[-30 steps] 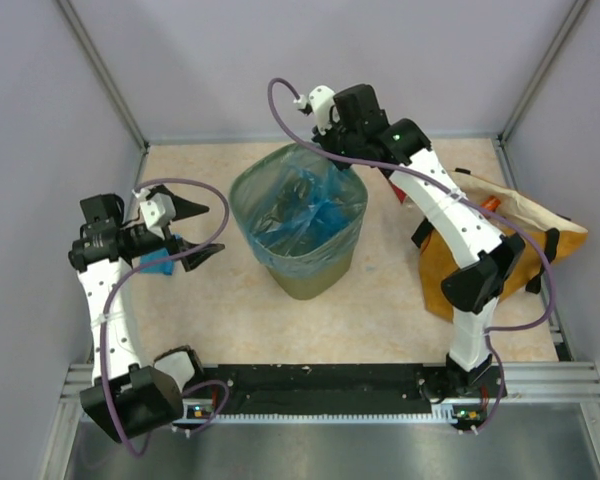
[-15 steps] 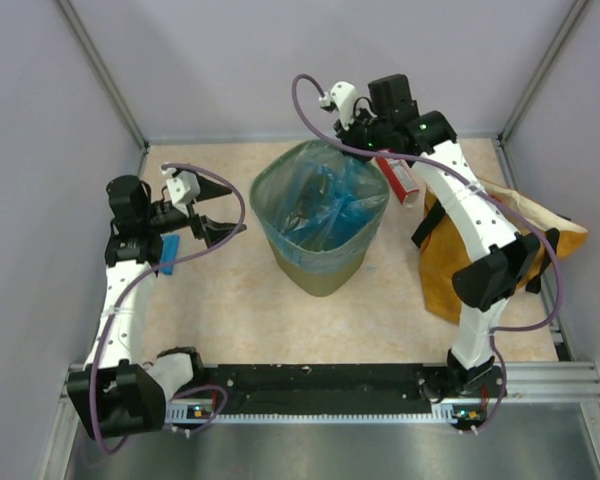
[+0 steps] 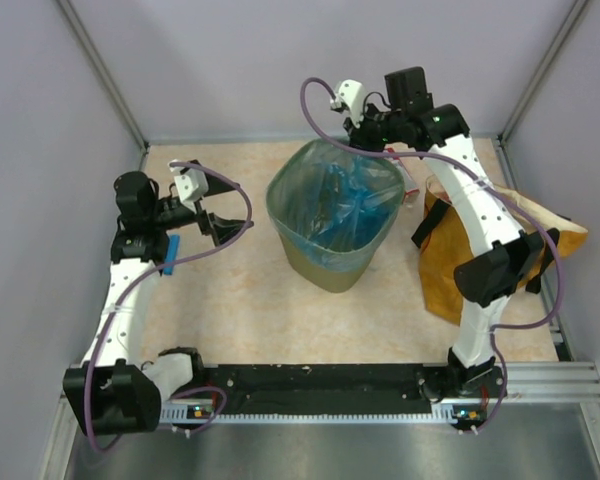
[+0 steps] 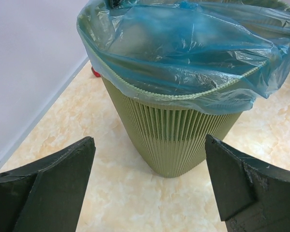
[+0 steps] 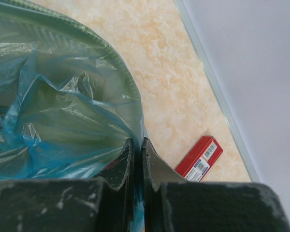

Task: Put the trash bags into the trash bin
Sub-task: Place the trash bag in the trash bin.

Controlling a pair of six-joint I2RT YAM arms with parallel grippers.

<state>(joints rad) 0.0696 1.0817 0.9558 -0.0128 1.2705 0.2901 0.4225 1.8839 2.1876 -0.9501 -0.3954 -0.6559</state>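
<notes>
The bin point(image 3: 332, 265) is sitting further right at mid-frame than a second ago — we are clamping the blue bag point(image 3: 342, 195) lining its rim in our right gripper point(image 5: 137, 146), while our left gripper point(image 4: 150, 145) is hovering wide open.

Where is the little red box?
In the right wrist view, the red box lies on the table near the wall, right of the trash bin.

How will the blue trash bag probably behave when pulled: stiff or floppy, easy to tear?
Probably floppy: the trash bag is thin, crinkled film draped over the trash bin rim. It may stretch or tear where the right gripper pinches it. It looks very light.
</notes>
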